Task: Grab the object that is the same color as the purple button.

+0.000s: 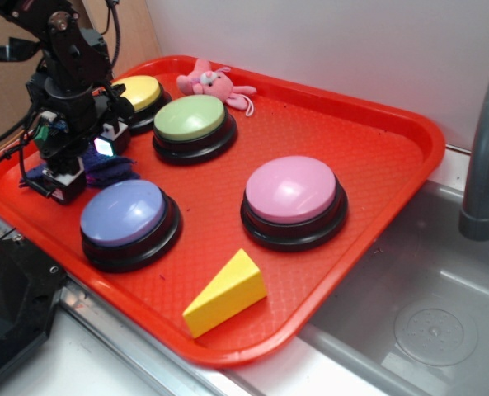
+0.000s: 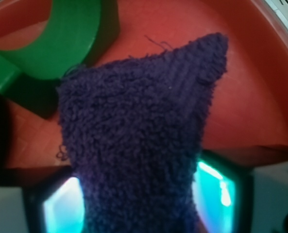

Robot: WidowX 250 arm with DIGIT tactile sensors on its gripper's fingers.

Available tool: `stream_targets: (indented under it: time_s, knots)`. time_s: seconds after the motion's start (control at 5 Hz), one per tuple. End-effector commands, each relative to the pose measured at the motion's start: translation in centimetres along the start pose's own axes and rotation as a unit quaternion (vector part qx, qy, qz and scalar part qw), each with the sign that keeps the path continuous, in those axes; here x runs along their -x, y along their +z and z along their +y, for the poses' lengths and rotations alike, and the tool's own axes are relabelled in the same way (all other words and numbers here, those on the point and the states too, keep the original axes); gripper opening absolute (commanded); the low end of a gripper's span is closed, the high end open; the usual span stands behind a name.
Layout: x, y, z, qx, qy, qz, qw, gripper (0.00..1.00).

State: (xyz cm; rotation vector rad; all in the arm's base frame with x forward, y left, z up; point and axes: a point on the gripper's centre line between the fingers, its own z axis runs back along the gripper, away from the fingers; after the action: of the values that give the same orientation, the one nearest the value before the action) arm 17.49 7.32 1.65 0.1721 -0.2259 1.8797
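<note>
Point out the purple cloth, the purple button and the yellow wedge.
purple cloth [image 2: 139, 145]: wrist view, middle of the fuzzy fabric.
purple button [image 1: 124, 211]: exterior view, centre of the lavender dome.
yellow wedge [image 1: 228, 290]: exterior view, its broad side face.

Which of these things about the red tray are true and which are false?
1. The claw is down on the purple cloth. True.
2. The yellow wedge sits on top of the pink button. False: it lies on the tray, apart from it.
3. A pink plush toy lies near the green button. True.
4. The purple button is in the sink. False: it is on the tray.
</note>
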Motion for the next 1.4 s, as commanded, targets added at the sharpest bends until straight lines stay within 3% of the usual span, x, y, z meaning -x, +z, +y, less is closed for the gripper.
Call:
stream_targets:
  time_s: [0.0, 0.2, 0.4, 0.6, 0.8, 1.2]
  knots:
    - [-0.5, 2.5, 0.0, 0.045, -0.120, -0.006, 0.992, 0.00]
    - [-0.8, 5.4, -0.7, 0.065, -0.211, 0.011, 0.975, 0.00]
    - [-0.4, 9.3, -1.7, 0.052, -0.335, 0.031, 0.940, 0.00]
    - [1.2, 12.8, -1.9, 0.046, -0.450, 0.072, 0.889, 0.00]
    - [2.5, 14.6, -1.5, 0.071, -0.555, 0.085, 0.825, 0.00]
    - [4.6, 17.6, -0.6, 0.132, -0.728, 0.101, 0.666, 0.00]
